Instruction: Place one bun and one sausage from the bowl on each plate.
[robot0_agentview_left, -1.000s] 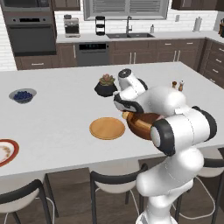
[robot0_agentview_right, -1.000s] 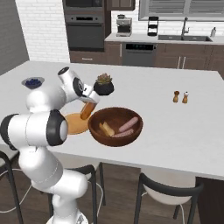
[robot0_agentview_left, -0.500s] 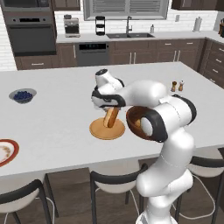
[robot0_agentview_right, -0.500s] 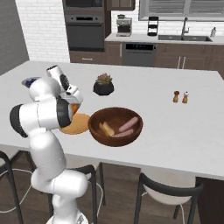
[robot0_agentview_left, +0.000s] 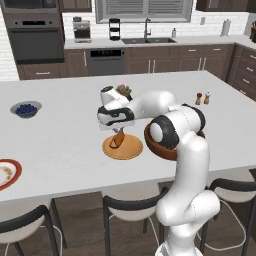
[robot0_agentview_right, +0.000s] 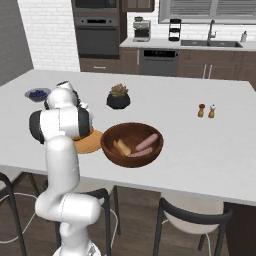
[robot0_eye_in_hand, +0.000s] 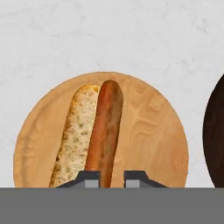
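Bun half: long, reddish-brown, glossy; let go by the open fingers of the tool, lying on the wooden plate. Other half: pale, speckled, lying on that plate, alongside the first. Wooden plate: round, tan-orange, on the white tabletop just beside the dark bowl, which holds another bun and sausages.

White desk carries: tan wooden plate near centre; dark wooden bowl just beside it, edges not quite touching; white red-rimmed plate well apart at the left edge; small bowl of blueberries; potted plant; two shakers side by side.
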